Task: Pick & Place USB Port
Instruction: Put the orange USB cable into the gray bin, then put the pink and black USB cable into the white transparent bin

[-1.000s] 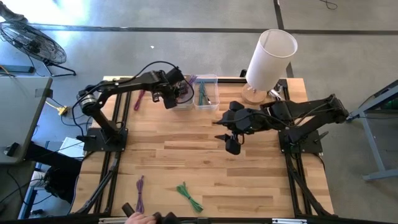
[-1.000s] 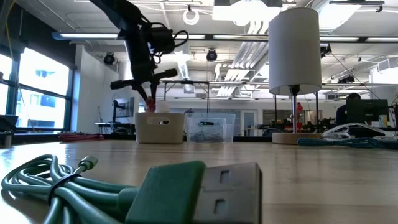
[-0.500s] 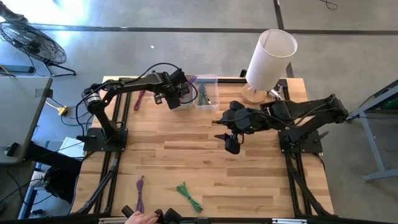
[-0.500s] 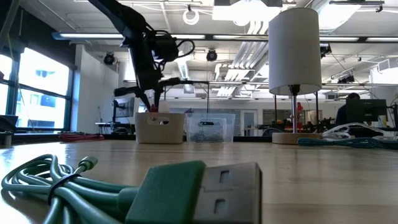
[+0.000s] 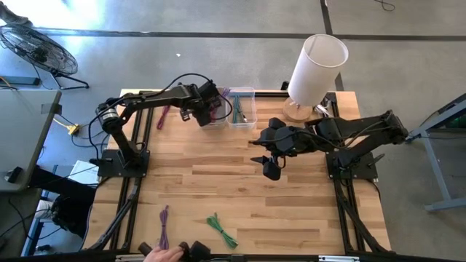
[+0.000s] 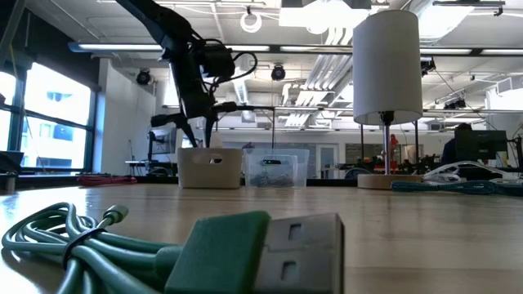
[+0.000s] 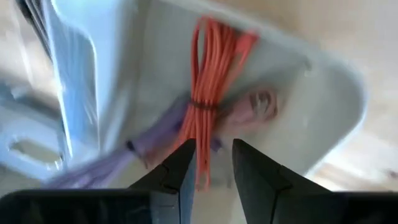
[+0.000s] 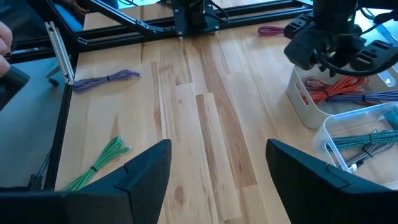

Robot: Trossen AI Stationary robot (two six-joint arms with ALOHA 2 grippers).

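Note:
An orange USB cable bundle (image 7: 208,93) lies in the white bin (image 7: 323,106) on top of a purple cable (image 7: 161,134). The bin stands at the table's far side. My left gripper (image 7: 213,149) hangs just above the bin (image 5: 212,118), pointing steeply down. Its fingers are open, and the orange bundle's near end shows in the gap between them. My right gripper (image 5: 271,169) waits open above the middle of the table. A green cable (image 5: 222,230) and a purple cable (image 5: 164,225) lie near the table's near edge.
A clear bin (image 5: 242,108) with green cables stands right of the white bin. A white lamp (image 5: 314,69) stands at the far right corner. Another purple cable (image 5: 162,116) lies at the far left. A person's hand (image 5: 164,253) shows at the near edge.
My left gripper has sunk a little toward the white bin and rolled about its own axis. The orange cable hung below its fingers a second ago. It has dropped out of sight behind the bin's wall in the low view.

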